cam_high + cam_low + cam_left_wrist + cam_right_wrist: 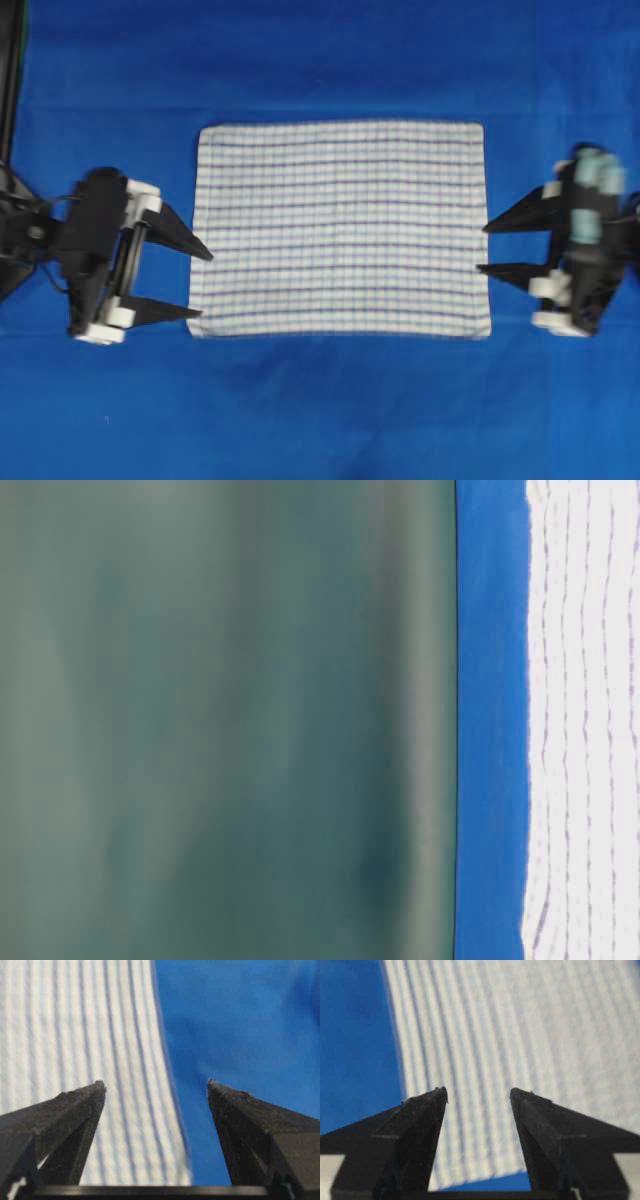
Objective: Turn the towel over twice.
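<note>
While the towel (340,230) lies spread flat mid-table on the blue cover (320,410), both claws are spread wide and holding nothing. Left gripper (203,285) has its tips at the towel's left edge, right gripper (482,248) at the right edge.

We see the towel (340,230) as soft woven cloth, matt and finely ribbed. The blue table cover (320,410) looks smooth and matt; the fingertips (95,1091) look like grainy black plastic.
</note>
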Robot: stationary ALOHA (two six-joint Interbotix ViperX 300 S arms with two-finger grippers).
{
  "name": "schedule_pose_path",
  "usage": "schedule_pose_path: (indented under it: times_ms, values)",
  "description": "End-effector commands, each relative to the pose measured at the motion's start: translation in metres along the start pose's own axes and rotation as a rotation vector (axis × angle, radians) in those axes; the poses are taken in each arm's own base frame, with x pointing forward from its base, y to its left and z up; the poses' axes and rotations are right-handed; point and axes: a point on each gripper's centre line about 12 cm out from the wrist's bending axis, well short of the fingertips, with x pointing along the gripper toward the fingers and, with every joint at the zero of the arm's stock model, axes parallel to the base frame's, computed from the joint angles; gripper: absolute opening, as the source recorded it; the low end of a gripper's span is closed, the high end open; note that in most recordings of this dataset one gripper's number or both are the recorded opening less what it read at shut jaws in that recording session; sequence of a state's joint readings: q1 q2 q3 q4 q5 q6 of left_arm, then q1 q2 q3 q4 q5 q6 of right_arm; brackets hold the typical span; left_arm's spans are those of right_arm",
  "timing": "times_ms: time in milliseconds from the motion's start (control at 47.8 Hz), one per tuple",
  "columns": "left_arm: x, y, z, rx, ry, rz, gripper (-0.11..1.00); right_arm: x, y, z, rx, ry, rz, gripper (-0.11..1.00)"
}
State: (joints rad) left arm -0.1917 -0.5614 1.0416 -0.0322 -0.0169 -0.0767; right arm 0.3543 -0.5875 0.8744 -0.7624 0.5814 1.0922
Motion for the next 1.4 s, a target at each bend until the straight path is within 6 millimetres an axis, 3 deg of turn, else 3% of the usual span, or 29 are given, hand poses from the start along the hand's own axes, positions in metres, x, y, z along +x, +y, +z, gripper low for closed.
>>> schedule_pose_path:
  times_ms: [0, 188, 355, 523, 1046, 1192, 1380]
  values:
    - [-0.017, 0.007, 0.018, 0.032, -0.091, 0.025, 0.76, -0.022, -0.009, 0.015, -0.046, -0.119, 0.001, 0.61]
    - [-0.049, 0.026, 0.028, 0.085, -0.203, 0.108, 0.76, -0.06, -0.03, 0.028, -0.137, -0.318, -0.031, 0.61]
    - [-0.072, 0.04, 0.025, 0.119, -0.266, 0.185, 0.76, -0.077, -0.054, 0.022, -0.152, -0.403, -0.102, 0.61]
    - [-0.082, 0.045, 0.017, 0.114, -0.295, 0.222, 0.76, -0.079, -0.07, 0.011, -0.111, -0.413, -0.143, 0.61]
    - [-0.093, 0.045, 0.017, 0.123, -0.329, 0.234, 0.76, -0.084, -0.075, 0.01, -0.101, -0.422, -0.165, 0.61]
    - [-0.105, 0.045, 0.006, 0.12, -0.361, 0.251, 0.76, -0.088, -0.082, -0.002, -0.094, -0.434, -0.17, 0.61]
    - [-0.114, 0.044, -0.015, 0.118, -0.372, 0.259, 0.76, -0.088, -0.092, -0.031, -0.071, -0.449, -0.165, 0.61]
